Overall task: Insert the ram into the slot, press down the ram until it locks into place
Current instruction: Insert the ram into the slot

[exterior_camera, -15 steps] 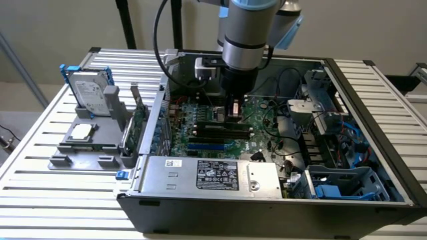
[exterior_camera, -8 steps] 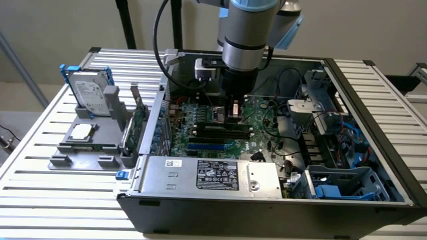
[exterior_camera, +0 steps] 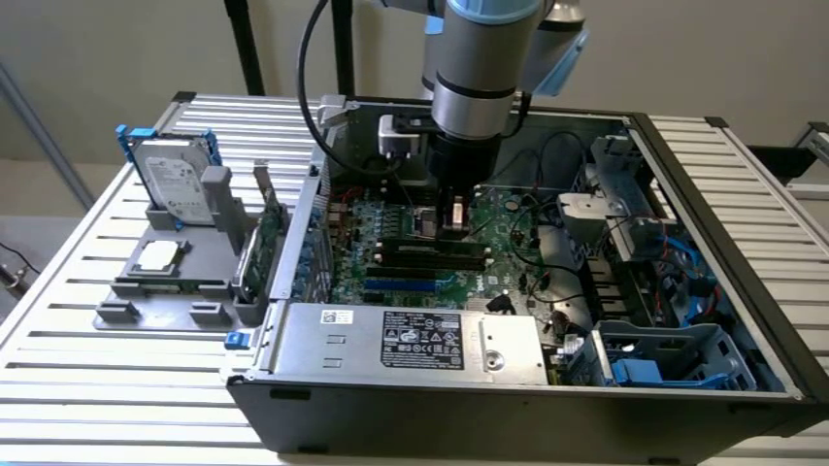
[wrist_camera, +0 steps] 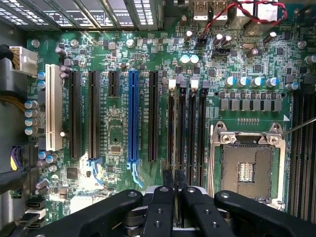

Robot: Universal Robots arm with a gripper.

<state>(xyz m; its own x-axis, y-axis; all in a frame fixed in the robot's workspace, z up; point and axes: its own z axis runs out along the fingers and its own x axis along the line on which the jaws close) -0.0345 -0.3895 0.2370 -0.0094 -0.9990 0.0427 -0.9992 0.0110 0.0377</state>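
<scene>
Ram (wrist_camera: 171, 129) seen edge-on as a thin line in the slot (wrist_camera: 171, 85) with the white end clip, outermost of four parallel black memory sockets on the side toward the blue slot (wrist_camera: 132, 118) and away from the square CPU socket (wrist_camera: 246, 170); long axis along the socket, pointing straight away from the gripper (wrist_camera: 174, 173); clipped home or not, cannot tell. Fingers (wrist_camera: 165, 202) pressed nearly together with a hairline gap, tips just over the ram's near end, contact not discernible. White print on the motherboard (wrist_camera: 116, 143) beside the blue slot, the sticker on the power supply (exterior_camera: 402, 345) and the hard drive (exterior_camera: 175, 184) label all too small to read.
</scene>
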